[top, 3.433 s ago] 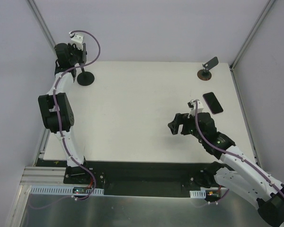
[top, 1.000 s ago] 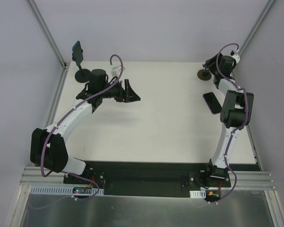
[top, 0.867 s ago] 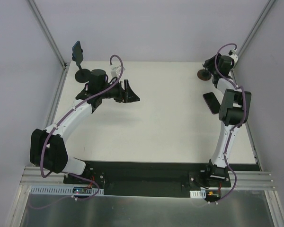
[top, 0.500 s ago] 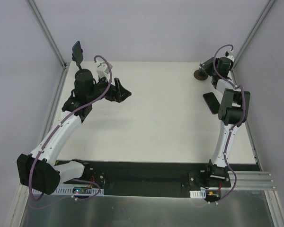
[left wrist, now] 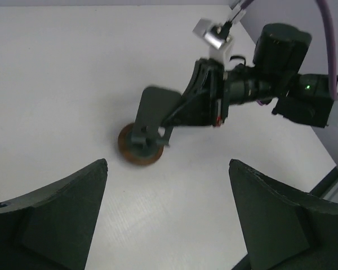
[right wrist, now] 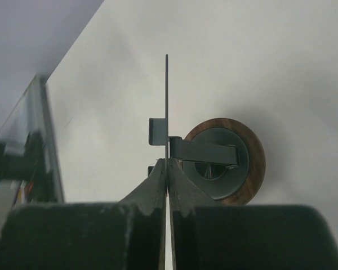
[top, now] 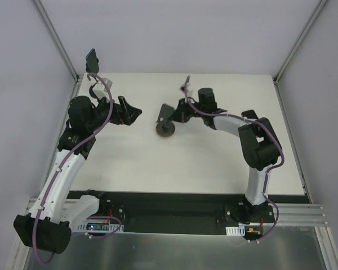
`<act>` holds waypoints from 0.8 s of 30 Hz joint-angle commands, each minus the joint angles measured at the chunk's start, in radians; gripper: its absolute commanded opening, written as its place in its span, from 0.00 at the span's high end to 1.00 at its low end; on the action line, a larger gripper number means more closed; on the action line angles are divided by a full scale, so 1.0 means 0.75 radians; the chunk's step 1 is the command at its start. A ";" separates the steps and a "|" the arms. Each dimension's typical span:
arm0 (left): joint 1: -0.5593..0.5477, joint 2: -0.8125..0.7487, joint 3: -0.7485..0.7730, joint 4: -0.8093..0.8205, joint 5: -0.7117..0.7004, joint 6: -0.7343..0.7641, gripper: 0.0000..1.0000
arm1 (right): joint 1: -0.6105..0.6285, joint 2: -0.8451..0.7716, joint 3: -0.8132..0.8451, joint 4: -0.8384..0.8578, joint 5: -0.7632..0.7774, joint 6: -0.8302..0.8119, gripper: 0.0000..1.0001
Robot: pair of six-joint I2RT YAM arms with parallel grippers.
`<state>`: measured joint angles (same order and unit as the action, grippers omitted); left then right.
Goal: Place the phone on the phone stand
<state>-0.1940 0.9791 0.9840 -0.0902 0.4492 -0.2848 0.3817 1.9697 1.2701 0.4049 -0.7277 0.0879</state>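
At the far left corner of the table, the phone [top: 91, 58], a thin black rectangular smartphone with a bluish edge, stands upright and raised above the surface. Just beneath it a bit of dark stem belonging to the all-black phone stand [top: 92, 71] can be made out; the rest of the stand is hidden behind the left arm and its purple cable. The phone is clear of both grippers.

Near it, toward the middle of the table, the left gripper [top: 128, 112] hovers over the bare white tabletop [top: 214, 163]. Its wrist view shows the two dark fingers spread wide with nothing between them.

Further right, near the centre of the far half, sits a second stand with a round brown wooden base and a flat grey plate [top: 165, 128]. The right gripper [top: 176, 112] reaches in from the right and is clenched on the thin edge of that grey plate; in the right wrist view the fingers pinch the plate, seen edge-on. The brown base is down at the table surface, though whether it rests there or is slightly lifted cannot be told. The left wrist view of it is blurred.
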 commanded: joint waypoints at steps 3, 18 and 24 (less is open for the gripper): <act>0.060 -0.221 -0.064 -0.111 0.227 -0.181 0.11 | 0.264 -0.135 -0.125 -0.127 -0.416 -0.328 1.00; 0.050 -0.295 -0.193 -0.350 0.446 -0.142 0.11 | 0.418 -0.323 -0.255 -0.327 0.006 -0.328 0.03; -0.077 0.031 -0.177 -0.430 0.432 0.013 0.15 | 0.412 -0.611 -0.437 -0.346 0.250 -0.173 0.04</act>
<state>-0.2035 0.8902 0.8364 -0.3573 0.7506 -0.3668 0.6952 1.6775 0.9989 0.1383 -0.7021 -0.1226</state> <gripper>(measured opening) 0.851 0.963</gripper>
